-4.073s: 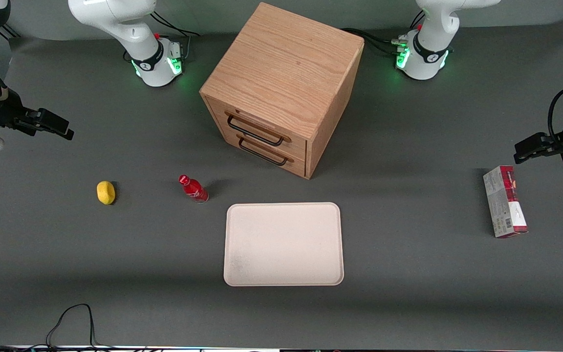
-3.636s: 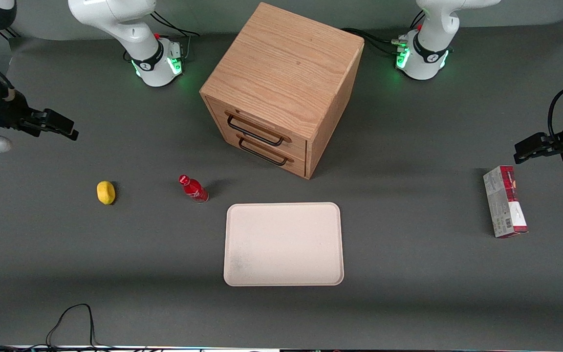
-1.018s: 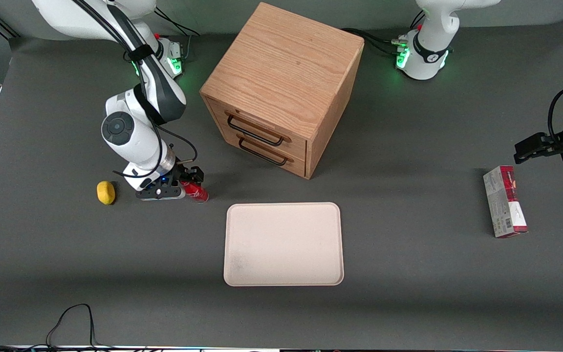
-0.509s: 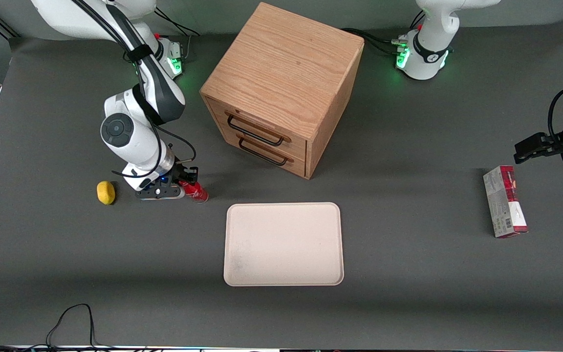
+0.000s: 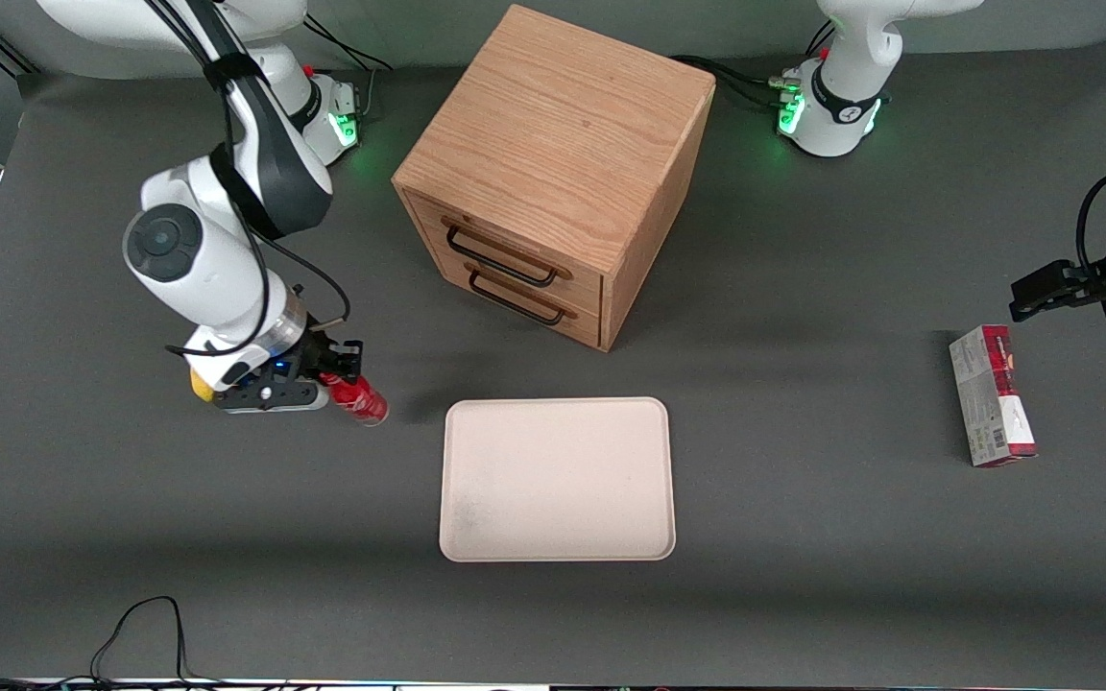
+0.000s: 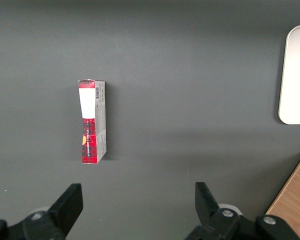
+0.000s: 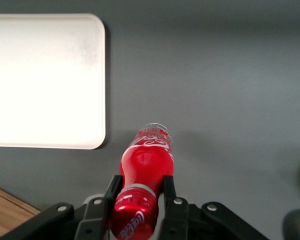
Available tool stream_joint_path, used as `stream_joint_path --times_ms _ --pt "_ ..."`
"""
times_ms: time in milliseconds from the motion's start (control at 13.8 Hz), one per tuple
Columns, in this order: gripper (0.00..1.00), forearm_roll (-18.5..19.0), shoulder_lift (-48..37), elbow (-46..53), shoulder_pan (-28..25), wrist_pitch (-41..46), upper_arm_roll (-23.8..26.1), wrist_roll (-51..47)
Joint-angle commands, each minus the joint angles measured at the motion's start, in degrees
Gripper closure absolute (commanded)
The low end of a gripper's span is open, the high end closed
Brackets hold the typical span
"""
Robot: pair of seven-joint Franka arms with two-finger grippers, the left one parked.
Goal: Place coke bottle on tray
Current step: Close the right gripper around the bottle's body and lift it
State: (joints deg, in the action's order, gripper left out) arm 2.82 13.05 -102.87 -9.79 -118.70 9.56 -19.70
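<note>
The coke bottle is small, glossy and red, with white lettering. My right gripper is shut on its neck just below the red cap and holds it off the table. In the right wrist view the bottle hangs between the two black fingers, with the gripper round its neck. The cream tray lies flat, a short way from the bottle toward the parked arm's end. The tray also shows in the right wrist view, with nothing on it.
A wooden drawer cabinet stands farther from the front camera than the tray. A yellow lemon is mostly hidden by the gripper's body. A red-and-white carton lies toward the parked arm's end, and shows in the left wrist view.
The gripper came down from the working arm's end of the table and shut on the bottle. In the last half second it has lifted the bottle and carried it a little nearer the front camera.
</note>
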Motion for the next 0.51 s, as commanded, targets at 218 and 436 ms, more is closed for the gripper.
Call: stream_joint_path --times_ms 218,436 --pt "1.00 3.33 17.32 40.92 -0.40 25.07 0.19 -0.96" --pt "1.00 3.33 24.36 51.60 -2.33 25.71 0.54 -1.92"
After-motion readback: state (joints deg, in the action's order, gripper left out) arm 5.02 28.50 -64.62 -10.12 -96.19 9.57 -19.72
